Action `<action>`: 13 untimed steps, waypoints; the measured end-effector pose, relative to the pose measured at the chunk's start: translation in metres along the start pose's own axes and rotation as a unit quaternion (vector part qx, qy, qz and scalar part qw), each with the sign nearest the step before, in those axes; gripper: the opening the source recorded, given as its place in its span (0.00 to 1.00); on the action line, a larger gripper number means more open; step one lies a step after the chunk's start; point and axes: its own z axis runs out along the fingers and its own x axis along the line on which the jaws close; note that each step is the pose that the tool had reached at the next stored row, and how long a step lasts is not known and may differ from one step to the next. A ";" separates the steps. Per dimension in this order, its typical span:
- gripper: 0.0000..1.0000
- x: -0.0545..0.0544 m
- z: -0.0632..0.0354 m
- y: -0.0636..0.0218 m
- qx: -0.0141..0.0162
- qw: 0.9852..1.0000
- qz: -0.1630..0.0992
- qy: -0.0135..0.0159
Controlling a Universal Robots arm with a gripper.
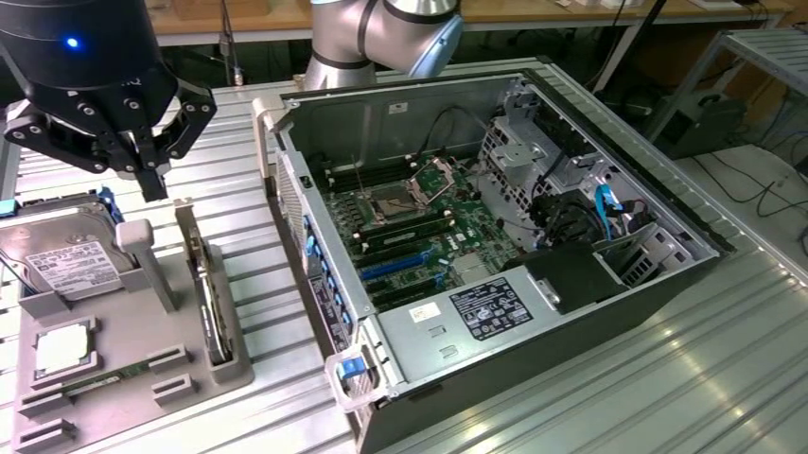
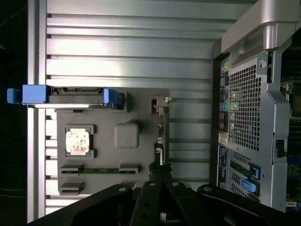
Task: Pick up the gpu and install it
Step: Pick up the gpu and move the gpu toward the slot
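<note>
Parts share a grey holder [image 1: 177, 374] on the ribbed metal counter [image 1: 606, 378]. It carries a hard drive [image 1: 61, 267] with blue rails, a square processor chip [image 1: 61, 348], a slim memory stick [image 1: 112, 380] and the gpu [image 1: 208, 284]. A grey upright post [image 1: 147, 257] rises from the holder between the hard drive and the gpu, just beside the card. On the exterior view's right lies an open computer case [image 1: 505, 218], its board exposed. A bare strip of counter separates the case from the holder.

The gpu stands on its thin edge in a slot along the holder's side nearest the case. In the wrist view it shows edge-on as a narrow dark strip [image 2: 160, 136]. Its long axis runs parallel to the case's perforated rear panel [image 2: 244, 103]. Its pale metal bracket [image 2: 162, 100] is at the hard-drive end, and the other end points toward the memory stick's end of the holder.

The black gripper [image 1: 151, 184] hangs above the holder near the bracket end and holds nothing that I can see. The gripper is pressed together.
</note>
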 end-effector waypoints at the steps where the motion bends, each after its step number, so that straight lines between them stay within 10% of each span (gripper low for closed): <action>1: 0.11 0.000 0.0000 0.0000 0.000 1.000 0.000 0.000; 13: 0.54 0.001 0.0009 -0.0023 0.003 1.000 -0.003 0.001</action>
